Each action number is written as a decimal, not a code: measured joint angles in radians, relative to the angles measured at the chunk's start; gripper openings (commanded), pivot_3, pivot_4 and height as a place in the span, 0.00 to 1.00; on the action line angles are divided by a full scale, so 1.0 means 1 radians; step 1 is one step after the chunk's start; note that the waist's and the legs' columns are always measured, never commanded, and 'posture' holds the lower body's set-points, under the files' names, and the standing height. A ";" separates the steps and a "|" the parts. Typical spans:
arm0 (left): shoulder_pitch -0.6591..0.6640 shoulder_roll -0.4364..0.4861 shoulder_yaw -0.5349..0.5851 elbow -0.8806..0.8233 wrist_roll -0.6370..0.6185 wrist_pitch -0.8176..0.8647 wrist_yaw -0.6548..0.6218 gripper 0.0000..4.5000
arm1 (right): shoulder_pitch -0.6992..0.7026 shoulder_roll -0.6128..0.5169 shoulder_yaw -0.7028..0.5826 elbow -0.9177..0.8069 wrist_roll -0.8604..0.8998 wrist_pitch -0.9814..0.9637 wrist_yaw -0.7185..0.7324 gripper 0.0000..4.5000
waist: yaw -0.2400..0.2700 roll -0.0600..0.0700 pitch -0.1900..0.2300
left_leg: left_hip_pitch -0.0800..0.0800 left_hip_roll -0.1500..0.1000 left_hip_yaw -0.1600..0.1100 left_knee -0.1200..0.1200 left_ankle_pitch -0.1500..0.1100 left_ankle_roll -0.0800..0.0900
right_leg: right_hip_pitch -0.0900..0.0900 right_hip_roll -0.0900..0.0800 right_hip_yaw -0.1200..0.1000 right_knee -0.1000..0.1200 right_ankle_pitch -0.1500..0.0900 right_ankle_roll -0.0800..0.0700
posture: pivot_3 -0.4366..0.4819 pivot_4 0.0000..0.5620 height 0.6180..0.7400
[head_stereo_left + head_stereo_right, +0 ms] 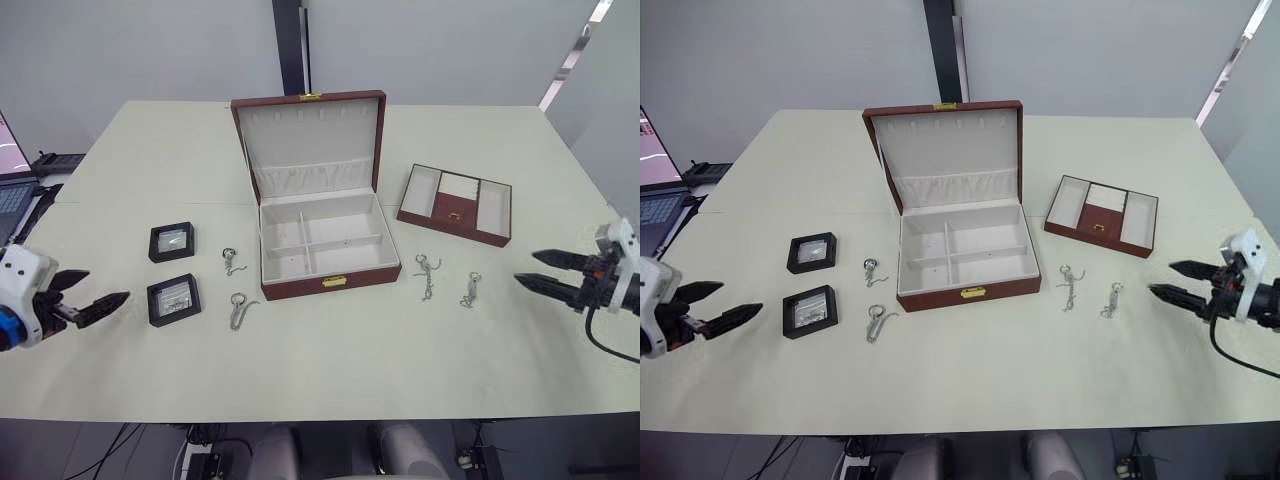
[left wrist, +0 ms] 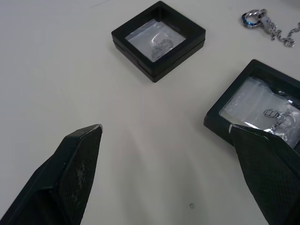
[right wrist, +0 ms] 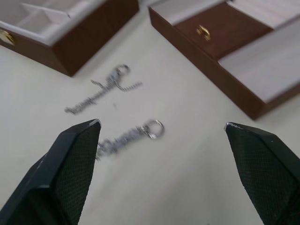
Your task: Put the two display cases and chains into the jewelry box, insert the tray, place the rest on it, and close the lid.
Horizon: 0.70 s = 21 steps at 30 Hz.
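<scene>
- Jewelry box (image 1: 320, 245) sits mid-table (image 1: 330, 370), lid (image 1: 310, 140) open and standing up at the back, gold clasp on the front wall toward the robot. Long axis runs left-right. Dark red-brown outside, cream lining, interior split by dividers into compartments, all bare.
- Tray (image 1: 456, 204) lies right of the box, apart from it, long axis angled slightly toward the far left. Same red-brown shell, cream side sections, a red-brown centre panel with a small gold pull.
- Two display cases left of the box: far case (image 1: 171, 241) and near case (image 1: 173, 300). Both square, black frames, clear windows with small metal pieces inside. Flat on the table, near each other, not touching.
- Four silver chains, each with a ring at one end. Left pair: upper left chain (image 1: 232, 262) and lower left chain (image 1: 240, 310), between the cases and the box front. Right pair: inner right chain (image 1: 425, 274) and outer right chain (image 1: 470, 290), in front of the tray, long axes roughly near-far.
- Left gripper (image 1: 95, 297) low over the table at the left edge, pointing right toward the near case; jaws spread, nothing held.
- Right gripper (image 1: 540, 270) at the right edge, pointing left toward the outer right chain; jaws spread wide, nothing held.
</scene>
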 measured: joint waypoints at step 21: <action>-0.206 0.161 -0.384 -0.004 0.173 -0.183 -0.358 1.00 | 0.160 0.104 0.074 -0.636 0.169 0.064 -0.084 1.00 | 0.012 -0.001 0.000 | -0.002 0.000 -0.003 0.000 0.000 0.000 | -0.001 0.001 -0.002 0.000 -0.001 -0.001 | 0.48 0.27 1.00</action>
